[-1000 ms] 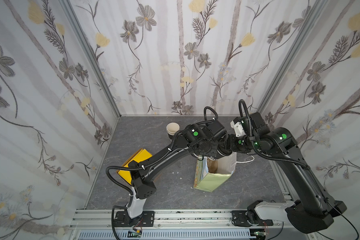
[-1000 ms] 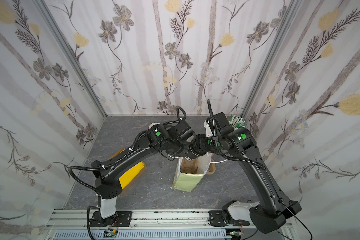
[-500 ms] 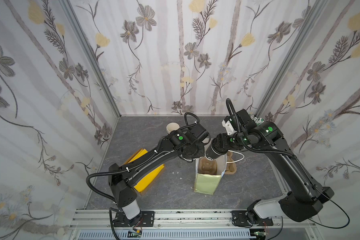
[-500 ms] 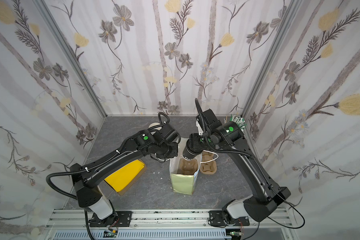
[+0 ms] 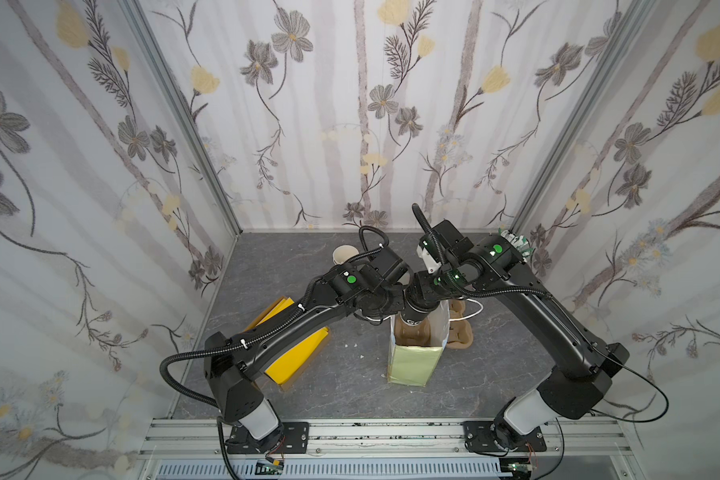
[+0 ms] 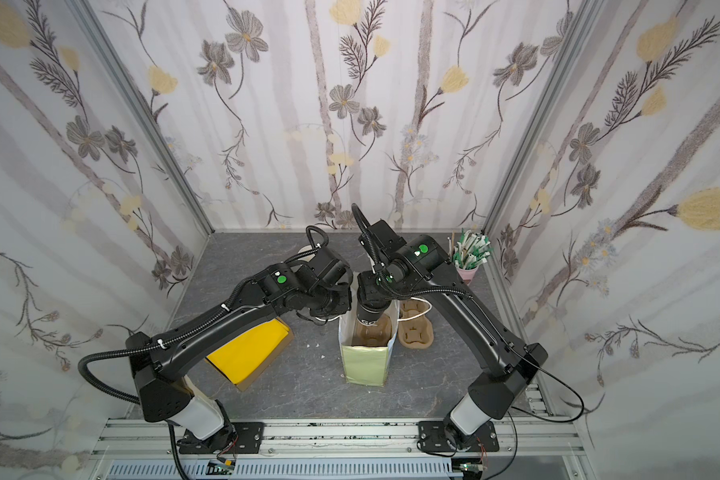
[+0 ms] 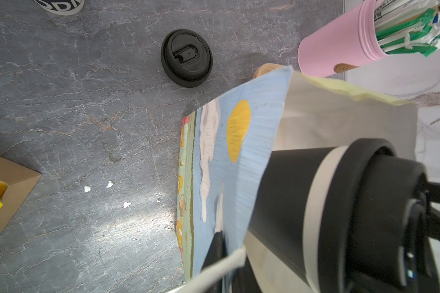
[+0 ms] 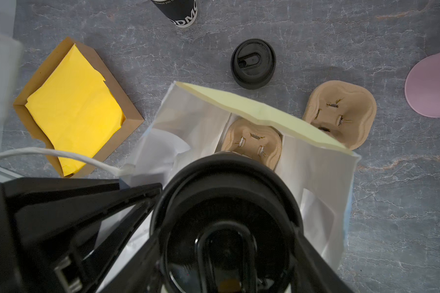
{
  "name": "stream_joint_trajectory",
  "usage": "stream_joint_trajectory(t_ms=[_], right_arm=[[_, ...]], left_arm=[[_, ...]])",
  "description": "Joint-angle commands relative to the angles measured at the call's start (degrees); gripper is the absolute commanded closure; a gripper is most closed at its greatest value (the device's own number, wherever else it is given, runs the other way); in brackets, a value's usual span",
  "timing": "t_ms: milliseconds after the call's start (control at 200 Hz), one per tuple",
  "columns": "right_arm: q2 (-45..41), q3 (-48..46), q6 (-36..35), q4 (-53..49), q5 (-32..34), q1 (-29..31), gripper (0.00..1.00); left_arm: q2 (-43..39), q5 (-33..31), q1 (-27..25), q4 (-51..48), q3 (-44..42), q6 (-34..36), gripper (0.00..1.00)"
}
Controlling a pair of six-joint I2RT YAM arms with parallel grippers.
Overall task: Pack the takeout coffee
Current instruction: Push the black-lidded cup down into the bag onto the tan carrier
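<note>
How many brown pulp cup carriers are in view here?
2. One carrier sits inside the paper bag, under the lidded cup the right tool holds; a second carrier lies on the table beside the bag. Any stacked beneath would be hidden.

Bright, even light; a glare patch on the table (image 7: 127, 220); wrist-view foregrounds blurred.

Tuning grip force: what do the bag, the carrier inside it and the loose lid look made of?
Bag: thin matte paper, creased, white inside.
Carrier: likely moulded pulp, tan, rough, frayed slits.
Loose lid: probably plastic, black, faint sheen, crisp moulded sip slot.
</note>
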Motion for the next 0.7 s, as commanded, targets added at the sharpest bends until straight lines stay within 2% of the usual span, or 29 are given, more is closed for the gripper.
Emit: stream_joint_trajectory(t_ms=[0,165,415,585,695], right_arm=[[1.1,0.4,-0.5,0.3,2.8,0.4,0.36],[2.2,0.5,-0.8,0.9,4.2,0.5,0.37],[4.3,0.9,-2.1,2.3,5.6,1.4,0.38],[5.1,0.2,-2.9,3.2,7.3,2.3,0.39],[4.6,-1.5,-3.3,5.2,7.3,2.8,0.40]], left_arm=[[-1.3,0.1,0.6,2.5,-1.5,-1.4,0.87],[-2.7,0.9,1.2,3.9,-3.2,-1.6,0.84],[-3.4,2.7,2.3,5.4,-3.8,-1.3,0.74],[-4.5,3.4,2.9,6.0,-4.9,-1.4,0.74],[-5.8,3.1,3.2,6.4,-6.8,-2.2,0.80]])
